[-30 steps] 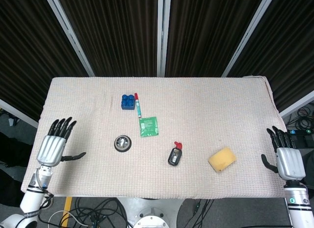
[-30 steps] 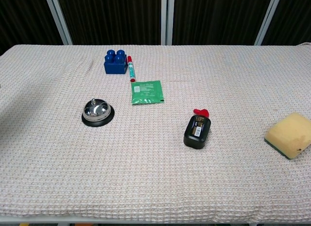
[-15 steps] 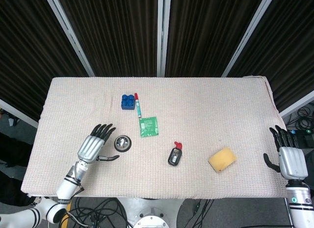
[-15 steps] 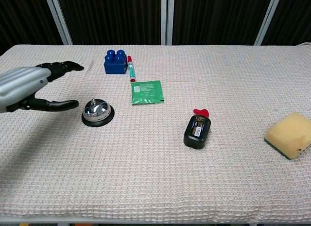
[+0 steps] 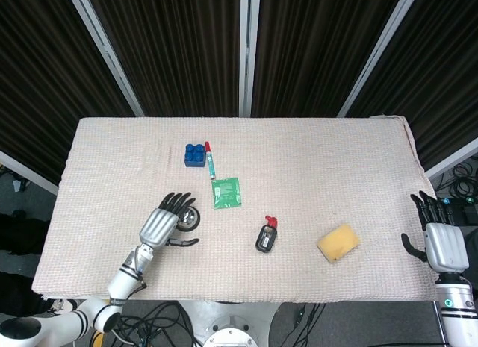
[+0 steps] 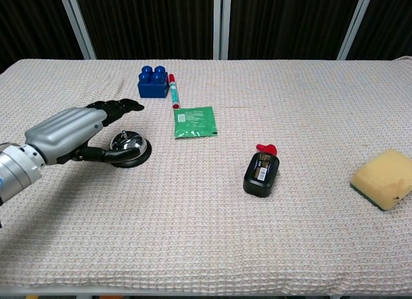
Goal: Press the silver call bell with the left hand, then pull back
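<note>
We judge the press not yet made: our left hand (image 6: 67, 133) is down beside the silver call bell (image 6: 131, 148), which sits on the woven tablecloth (image 6: 206, 235) left of the green packet (image 6: 194, 121). Its fingers (image 6: 122, 106) are spread behind the dome and the thumb curls beside the base; it holds nothing, and we cannot tell whether it touches. Pressing down and pulling back remain. Our right hand (image 5: 442, 242) hovers open and empty at the table's right edge
</note>
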Robot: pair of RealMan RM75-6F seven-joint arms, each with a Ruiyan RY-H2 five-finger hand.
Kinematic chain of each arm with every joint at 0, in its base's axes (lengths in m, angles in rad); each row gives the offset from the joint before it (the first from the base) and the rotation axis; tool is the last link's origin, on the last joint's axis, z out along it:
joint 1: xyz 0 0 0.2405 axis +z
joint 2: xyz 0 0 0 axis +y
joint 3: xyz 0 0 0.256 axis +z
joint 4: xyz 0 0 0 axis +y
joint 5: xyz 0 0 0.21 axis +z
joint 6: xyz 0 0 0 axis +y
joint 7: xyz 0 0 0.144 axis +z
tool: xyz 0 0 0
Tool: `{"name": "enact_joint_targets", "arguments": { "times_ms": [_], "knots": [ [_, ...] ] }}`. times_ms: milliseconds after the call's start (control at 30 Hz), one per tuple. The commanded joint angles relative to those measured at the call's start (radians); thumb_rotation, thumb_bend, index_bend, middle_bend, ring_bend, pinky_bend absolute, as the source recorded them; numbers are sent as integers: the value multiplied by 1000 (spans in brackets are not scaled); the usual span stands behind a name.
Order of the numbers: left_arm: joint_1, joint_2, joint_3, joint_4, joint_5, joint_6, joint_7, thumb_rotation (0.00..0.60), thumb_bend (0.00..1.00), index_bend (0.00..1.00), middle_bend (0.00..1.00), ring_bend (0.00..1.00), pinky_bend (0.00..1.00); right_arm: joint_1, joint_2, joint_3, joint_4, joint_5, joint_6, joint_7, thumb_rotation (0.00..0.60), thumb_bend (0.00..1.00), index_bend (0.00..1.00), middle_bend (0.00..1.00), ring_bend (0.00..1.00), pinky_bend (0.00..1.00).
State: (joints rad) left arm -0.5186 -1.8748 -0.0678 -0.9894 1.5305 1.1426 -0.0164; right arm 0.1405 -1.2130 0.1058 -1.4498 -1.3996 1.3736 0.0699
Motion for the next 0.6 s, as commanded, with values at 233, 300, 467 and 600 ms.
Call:
{"name": "enact_joint_targets", "arguments": {
  "times_ms": [233,300,467,600],
  "knots": [
    [1,-35,28,80,-34,-66,-32,57,0,0,0,0,0,0,-1,2,4,5,-2,2,600,287,0,0,0,0],
    [2,-36,30,85,-31,-59,-34,57,0,0,0,0,0,0,-1,2,5,6,-3,3,600,287,0,0,0,0],
    [-3,-41,17,83,-18,-10,-15,60,0,0,0,0,0,-1,-1,2,6,4,0,5,600,287,0,0,0,0],
    [-3,-40,13,74,-13,14,-8,57,0,0,0,0,0,-2,-1,2,7,3,2,8,600,286,0,0,0,0]
  ]
}}
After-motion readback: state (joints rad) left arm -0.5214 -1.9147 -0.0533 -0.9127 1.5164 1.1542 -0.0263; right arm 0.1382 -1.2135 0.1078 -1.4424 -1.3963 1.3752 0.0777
